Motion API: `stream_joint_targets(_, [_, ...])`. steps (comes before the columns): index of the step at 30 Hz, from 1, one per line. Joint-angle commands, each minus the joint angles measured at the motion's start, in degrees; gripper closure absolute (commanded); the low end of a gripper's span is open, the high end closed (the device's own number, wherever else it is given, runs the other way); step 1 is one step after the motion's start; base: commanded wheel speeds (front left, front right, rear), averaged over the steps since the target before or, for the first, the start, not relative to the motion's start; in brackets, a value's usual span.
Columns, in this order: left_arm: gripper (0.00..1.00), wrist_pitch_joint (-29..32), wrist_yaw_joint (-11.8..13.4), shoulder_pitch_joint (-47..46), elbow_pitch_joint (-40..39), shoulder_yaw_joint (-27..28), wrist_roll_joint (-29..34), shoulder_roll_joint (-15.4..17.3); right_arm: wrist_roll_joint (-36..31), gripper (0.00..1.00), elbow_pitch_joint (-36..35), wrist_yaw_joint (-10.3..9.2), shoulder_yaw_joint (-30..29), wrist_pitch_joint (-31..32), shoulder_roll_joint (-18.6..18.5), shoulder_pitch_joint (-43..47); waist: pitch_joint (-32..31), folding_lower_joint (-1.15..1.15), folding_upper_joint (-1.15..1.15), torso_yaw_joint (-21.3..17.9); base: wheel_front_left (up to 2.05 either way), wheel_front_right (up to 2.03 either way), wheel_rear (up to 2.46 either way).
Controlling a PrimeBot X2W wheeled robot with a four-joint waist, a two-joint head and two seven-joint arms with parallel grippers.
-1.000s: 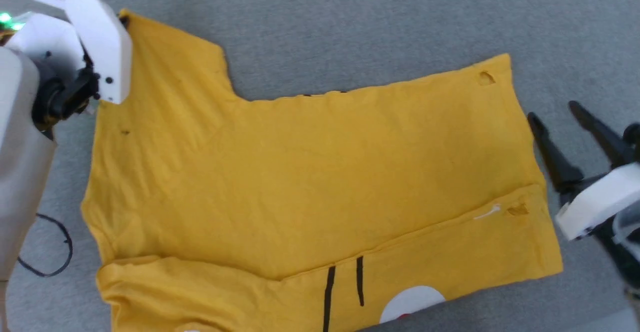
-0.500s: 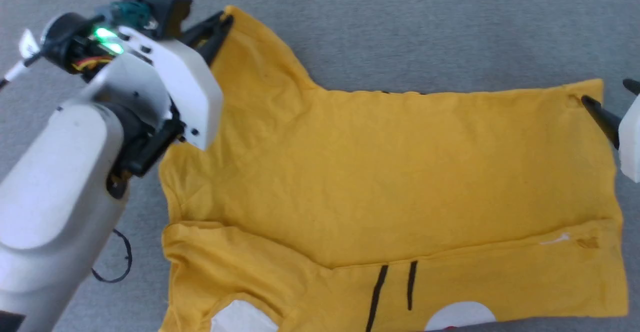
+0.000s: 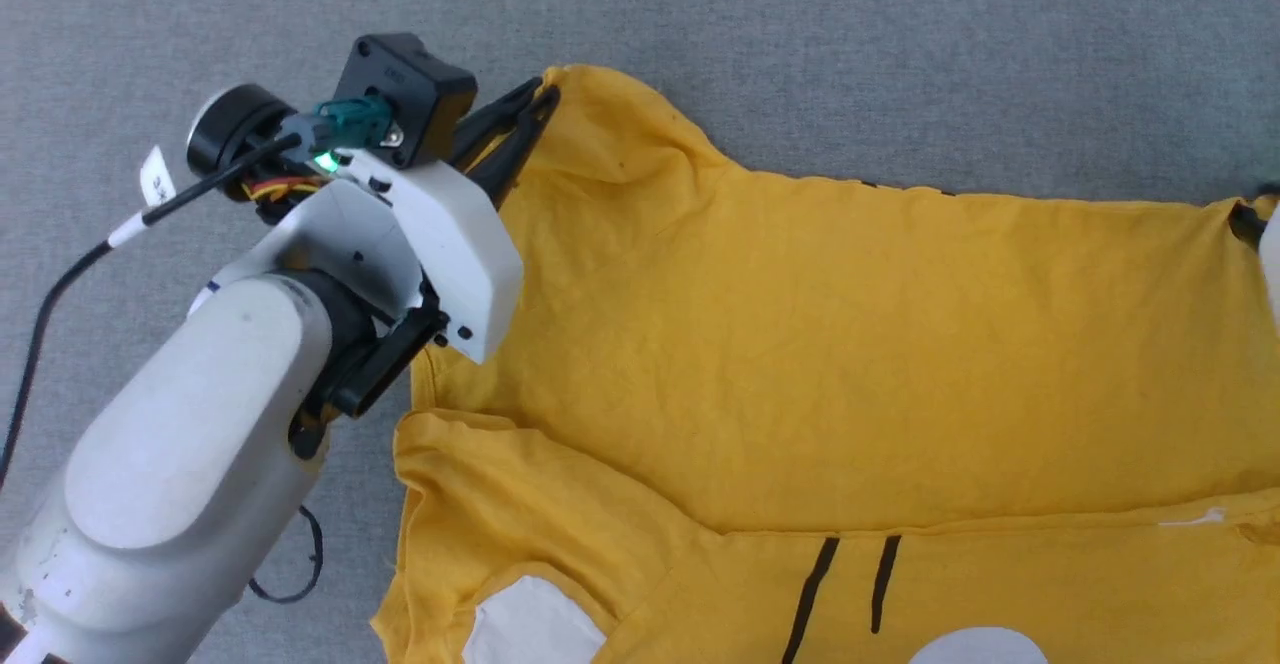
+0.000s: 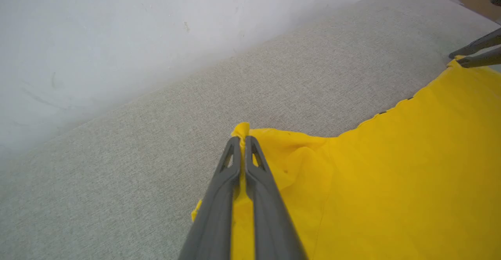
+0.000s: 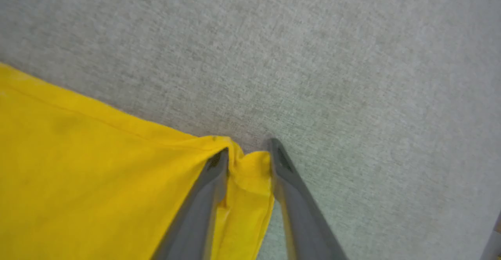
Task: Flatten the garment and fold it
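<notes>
Two grippers meet a yellow T-shirt (image 3: pixel 820 344) at opposite ends of its far edge as it lies spread across a grey woven surface (image 3: pixel 900 44), mostly flat and lightly creased. At the shirt's left end, the left gripper (image 4: pixel 242 139) has its dark fingers pressed together on the tip of a short sleeve, a small peak of yellow cloth poking out past the fingertips. At the other end, the right gripper (image 5: pixel 248 146) stands with its fingers partly apart astride the shirt's far corner, a puckered fold of cloth between them and touching both inner faces; that cloth is not pinched flat. The plain yellow side faces up over most of the shirt, while the near edge is folded over to show two black lines (image 3: pixel 845 584) and white patches (image 3: pixel 530 624) of a print. The left arm's pale forearm (image 3: pixel 180 464) reaches in from the lower left, a green light glowing at its wrist, and a black cable (image 3: pixel 40 294) trails along the surface beside it. A white wall (image 4: pixel 117 37) rises behind the grey surface in the left wrist view.
</notes>
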Motion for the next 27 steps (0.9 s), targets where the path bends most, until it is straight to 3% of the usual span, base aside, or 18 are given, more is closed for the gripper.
stream_joint_targets(1, [1.00, -1.16, 0.22, 1.07, 1.10, 0.38, -0.10, -0.01, 1.20, 1.00, 2.73, -0.04, 4.01, 0.11, 2.48, 3.35, -1.27, 0.01, 0.00, -0.22, 0.00, 0.00, 0.00])
stream_joint_targets(14, [1.00, -7.83, 1.27, 6.81, 5.02, 1.89, -1.84, 0.02, 5.53, 1.00, 4.33, -0.04, 3.62, -12.50, 1.52, 1.46, -11.94, 0.01, 0.00, -2.69, 0.00, 0.00, 0.00])
stream_joint_targets(27, [1.00, -6.78, 6.58, 23.93, -6.56, 3.05, -4.96, 7.08, 6.58, 1.00, -2.53, -0.04, -5.86, -18.56, 1.11, 17.01, -20.81, 0.01, 0.00, -2.83, 0.00, 0.00, 0.00])
